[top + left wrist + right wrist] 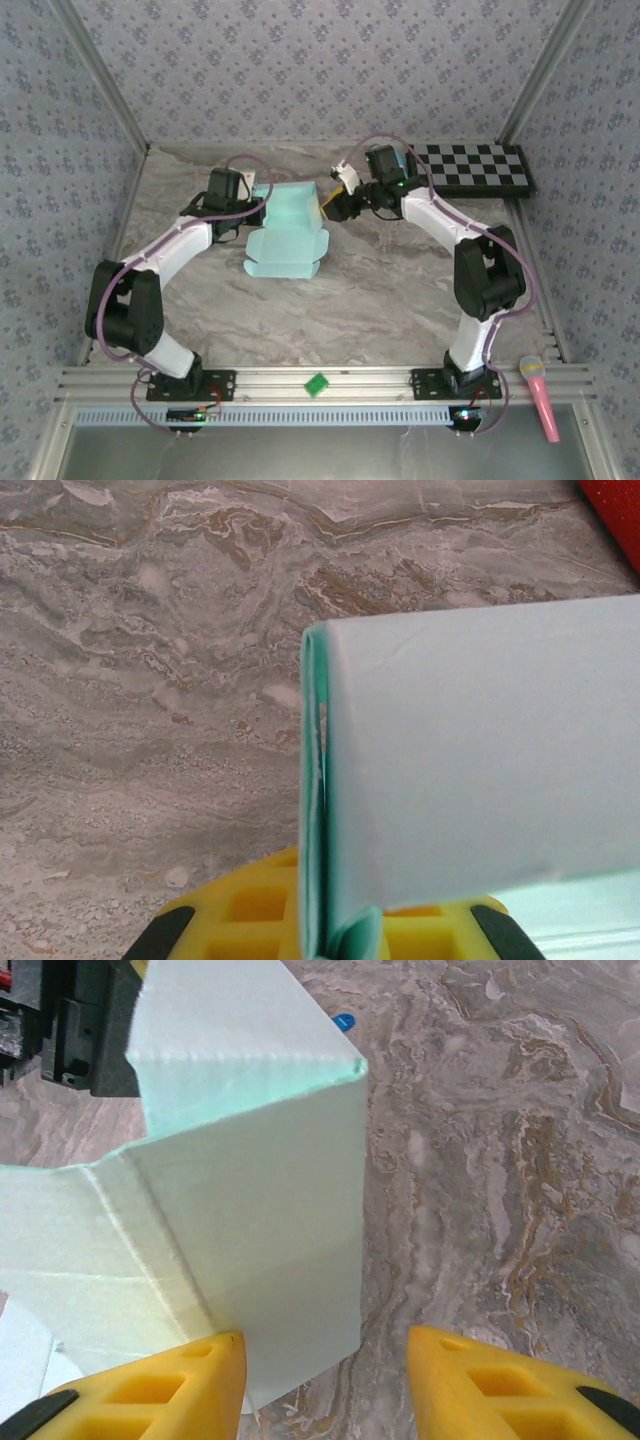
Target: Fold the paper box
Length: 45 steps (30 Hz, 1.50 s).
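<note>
The paper box [285, 235] is pale aqua card, partly folded, lying mid-table with one panel raised at its far end. My left gripper [262, 200] is at the box's far left edge. In the left wrist view its yellow fingers [240, 910] are shut on a doubled edge of the card [480, 750]. My right gripper [328, 205] is at the box's far right side. In the right wrist view it [325, 1360] stands open. The upright folded panel [250, 1210] rests against its left finger [190, 1380], and bare table shows in the gap.
A black-and-white checkerboard [475, 167] lies at the back right. A small green piece [317, 384] sits on the front rail and a pink microphone [540, 395] at the front right. Patterned walls close in three sides of the marbled table [400, 290].
</note>
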{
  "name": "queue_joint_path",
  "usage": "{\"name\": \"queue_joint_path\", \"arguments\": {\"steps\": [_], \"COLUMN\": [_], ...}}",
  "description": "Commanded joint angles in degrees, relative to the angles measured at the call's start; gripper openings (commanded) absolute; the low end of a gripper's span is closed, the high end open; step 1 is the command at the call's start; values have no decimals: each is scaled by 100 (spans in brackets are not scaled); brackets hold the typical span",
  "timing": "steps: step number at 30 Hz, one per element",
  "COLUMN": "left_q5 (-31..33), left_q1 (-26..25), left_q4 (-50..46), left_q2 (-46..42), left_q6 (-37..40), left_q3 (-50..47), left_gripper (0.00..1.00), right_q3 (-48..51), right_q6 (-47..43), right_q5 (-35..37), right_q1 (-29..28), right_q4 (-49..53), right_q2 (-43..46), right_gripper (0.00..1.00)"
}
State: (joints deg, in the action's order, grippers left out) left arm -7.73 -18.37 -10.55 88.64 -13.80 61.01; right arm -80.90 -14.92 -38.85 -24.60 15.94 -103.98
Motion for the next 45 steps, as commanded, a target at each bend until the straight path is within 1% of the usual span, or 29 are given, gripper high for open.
{"name": "queue_joint_path", "arguments": {"steps": [1,12,22,29,33,34,38,42,45], "left_q5": [-39,148,243,35,-99,-139,-240,-241,-232], "left_q1": [-9,-20,-9,-9,-9,-9,-9,-14,-9], "left_q4": [-26,-114,-166,-150,-154,-171,-239,-278,-313], "left_q2": [49,86,138,75,44,31,-30,-121,-154], "left_q6": [-105,-130,-140,-113,-188,-206,-237,-212,-184], "left_q3": [233,280,323,304,319,327,348,321,320], "left_gripper": [0,0,0,0,0,0,0,0,0], "right_q3": [-280,-472,-600,-714,-718,-701,-632,-615,-624], "right_q6": [-100,-309,-471,-421,-253,-151,116,182,195], "right_q5": [-267,-434,-690,-556,-127,85,603,922,1026], "right_q1": [-85,-226,-295,-314,-395,-413,-423,-432,-424], "right_q4": [194,558,765,744,473,348,-29,-163,-176], "right_q2": [-147,-249,-307,-459,-533,-543,-586,-627,-666], "right_gripper": [47,39,38,38,41,43,43,43,43]}}
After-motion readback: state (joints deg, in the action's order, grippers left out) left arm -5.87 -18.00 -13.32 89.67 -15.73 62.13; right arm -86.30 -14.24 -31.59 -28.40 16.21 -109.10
